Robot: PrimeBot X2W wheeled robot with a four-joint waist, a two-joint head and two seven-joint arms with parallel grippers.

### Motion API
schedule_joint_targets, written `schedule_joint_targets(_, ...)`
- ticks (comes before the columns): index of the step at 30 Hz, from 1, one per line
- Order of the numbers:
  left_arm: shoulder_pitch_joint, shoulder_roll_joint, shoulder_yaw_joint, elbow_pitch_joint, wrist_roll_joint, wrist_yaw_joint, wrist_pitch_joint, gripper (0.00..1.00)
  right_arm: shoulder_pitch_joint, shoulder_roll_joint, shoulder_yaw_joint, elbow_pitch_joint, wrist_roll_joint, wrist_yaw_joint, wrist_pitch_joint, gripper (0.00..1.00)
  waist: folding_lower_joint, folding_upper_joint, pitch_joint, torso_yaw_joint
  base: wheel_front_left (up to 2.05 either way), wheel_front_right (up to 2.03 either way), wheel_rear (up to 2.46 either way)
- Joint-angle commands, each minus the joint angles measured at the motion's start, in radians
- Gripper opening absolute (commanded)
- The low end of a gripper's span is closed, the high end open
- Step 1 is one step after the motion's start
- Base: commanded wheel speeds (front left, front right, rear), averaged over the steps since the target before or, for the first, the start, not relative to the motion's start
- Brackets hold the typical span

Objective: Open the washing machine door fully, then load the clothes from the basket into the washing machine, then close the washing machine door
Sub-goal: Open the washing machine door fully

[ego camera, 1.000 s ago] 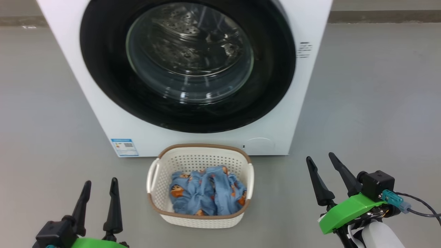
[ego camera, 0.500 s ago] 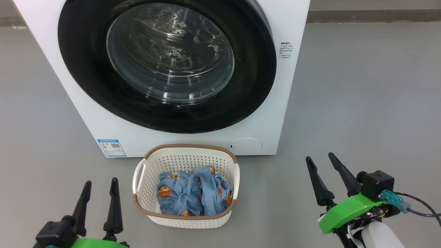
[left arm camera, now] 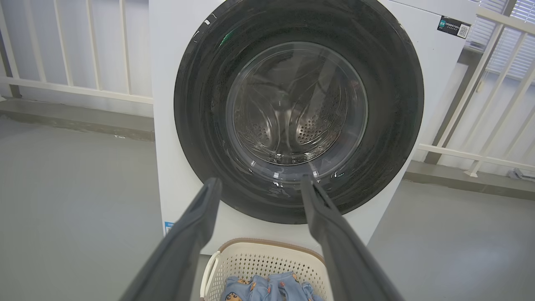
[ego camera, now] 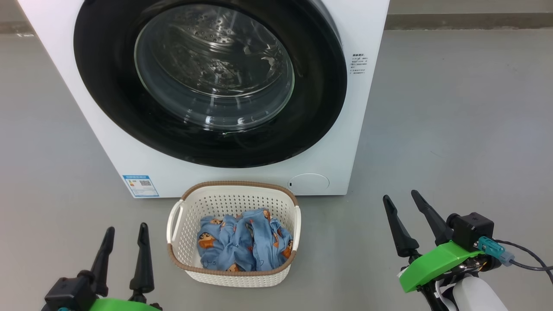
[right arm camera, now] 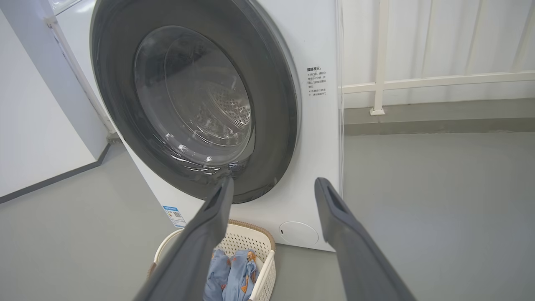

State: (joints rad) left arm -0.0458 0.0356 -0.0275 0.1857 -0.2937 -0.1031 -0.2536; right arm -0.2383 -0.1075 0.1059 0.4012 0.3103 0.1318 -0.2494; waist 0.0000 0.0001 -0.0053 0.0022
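Observation:
The white washing machine [ego camera: 345,142] stands ahead with its round black-rimmed door [ego camera: 108,95] shut, the steel drum showing through the glass. On the floor in front sits the cream basket [ego camera: 235,192] holding the light blue clothes [ego camera: 244,246]. My left gripper [ego camera: 125,231] hovers open at the lower left, left of the basket. At the lower right my right gripper [ego camera: 402,196] is open too, apart from the basket. The left wrist view faces the door [left arm camera: 200,125], with the basket [left arm camera: 267,255] below. The right wrist view shows the door [right arm camera: 276,104], the basket [right arm camera: 263,242] and the clothes [right arm camera: 234,276].
Grey floor [ego camera: 453,108] spreads on both sides of the machine. A blue label sticker [ego camera: 140,185] and a round filter cap [ego camera: 309,182] mark the machine's lower front. White railings [left arm camera: 83,42] stand behind it, and a white wall [right arm camera: 33,138] lies to its left.
The head camera shifted, so the machine and basket slid left in the picture, then held still. My right gripper kept its height. Both grippers stay open.

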Motion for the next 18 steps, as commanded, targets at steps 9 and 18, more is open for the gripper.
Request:
schedule_joint_targets(9,-0.028,0.015,0.035,-0.024,0.000,-0.008,-0.008,1.00,-0.039,0.000,0.022,-0.017,0.002,-0.001,-0.012,1.00,0.0000,-0.0001,-0.002,-0.001,0.00,0.00,0.00)
schedule_joint_targets(18,-0.028,0.015,0.033,-0.025,0.002,-0.008,-0.008,1.00,-0.040,0.000,0.019,-0.017,0.003,-0.001,-0.012,1.00,0.0000,-0.0001,0.002,0.000,0.00,0.00,0.00)
